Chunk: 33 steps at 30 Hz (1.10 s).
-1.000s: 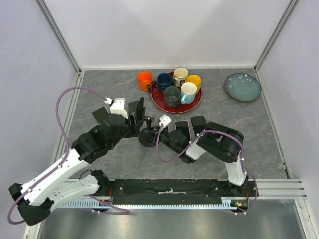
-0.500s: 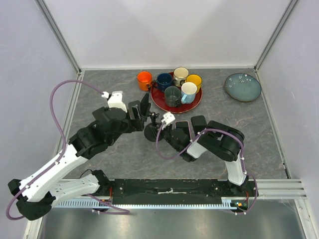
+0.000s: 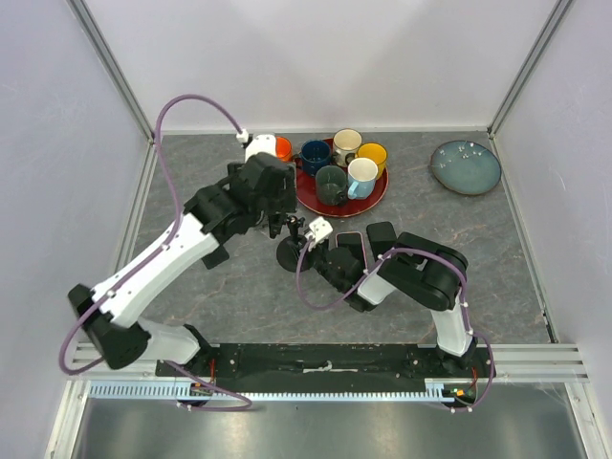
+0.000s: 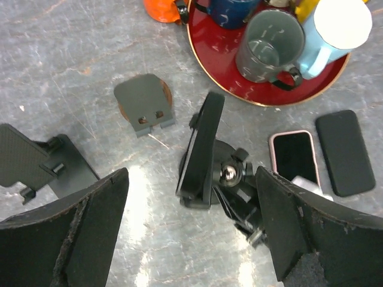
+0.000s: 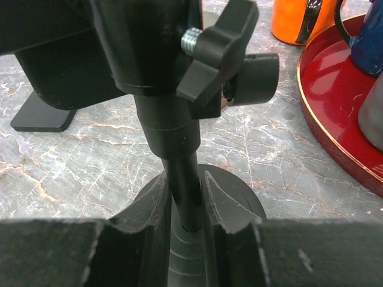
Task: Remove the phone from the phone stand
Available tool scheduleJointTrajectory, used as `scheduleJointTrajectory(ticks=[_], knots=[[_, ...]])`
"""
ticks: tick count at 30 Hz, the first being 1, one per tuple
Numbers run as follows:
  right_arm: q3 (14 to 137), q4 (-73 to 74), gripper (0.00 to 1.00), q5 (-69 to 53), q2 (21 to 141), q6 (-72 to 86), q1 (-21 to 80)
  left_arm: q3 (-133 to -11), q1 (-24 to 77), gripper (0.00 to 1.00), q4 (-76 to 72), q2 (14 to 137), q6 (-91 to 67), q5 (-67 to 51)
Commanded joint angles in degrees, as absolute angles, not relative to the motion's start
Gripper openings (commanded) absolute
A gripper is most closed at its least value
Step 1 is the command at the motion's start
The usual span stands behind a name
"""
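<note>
bench (image 3: 516,249): carrying the phone stand (image 3: 290,254) about midway between its near and far edges, left of centre, just nearer than the red tray (image 4: 215,57).
phone stand: standing upright, with the right gripper (image 5: 184,209) gripping its post just above the base, narrow and apparently steadying it.
phone (image 4: 202,143): I take this to be the dark slab sitting on edge in the stand's head, its long axis running near edge to far edge and leaning slightly.
left gripper (image 4: 192,172): hanging directly above the phone, fingers spread wide and holding nothing, one facing each broad face; likely the arm doing the lifting.
</note>
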<state>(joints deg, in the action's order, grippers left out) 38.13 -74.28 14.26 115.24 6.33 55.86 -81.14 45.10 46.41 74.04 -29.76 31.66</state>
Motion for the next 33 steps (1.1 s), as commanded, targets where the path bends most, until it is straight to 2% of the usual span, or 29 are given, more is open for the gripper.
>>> scheduleJointTrajectory(ticks=[1,9,21,24,28,33], knots=[[37.62,-63.63,0.00,14.24,118.13,5.54,58.09,-89.72,42.54,0.90,53.42,80.32,-24.61,33.40],[38.14,-63.46,0.00,15.56,118.30,2.55,59.85,-95.53,39.73,0.75,58.36,89.46,-22.94,30.67],[38.41,-63.63,0.00,15.56,118.48,0.79,60.73,-96.42,37.53,0.55,56.08,93.96,-21.09,21.62],[38.50,-63.63,0.00,15.38,118.65,0.44,60.91,-95.63,36.83,0.45,55.55,93.69,-21.27,20.48],[38.41,-63.63,0.00,15.38,118.74,0.53,60.91,-93.79,36.39,0.02,54.06,92.47,-22.58,22.67],[38.50,-63.63,0.00,16.34,119.09,1.67,61.00,-91.23,35.95,0.02,53.17,89.21,-26.27,28.81]])
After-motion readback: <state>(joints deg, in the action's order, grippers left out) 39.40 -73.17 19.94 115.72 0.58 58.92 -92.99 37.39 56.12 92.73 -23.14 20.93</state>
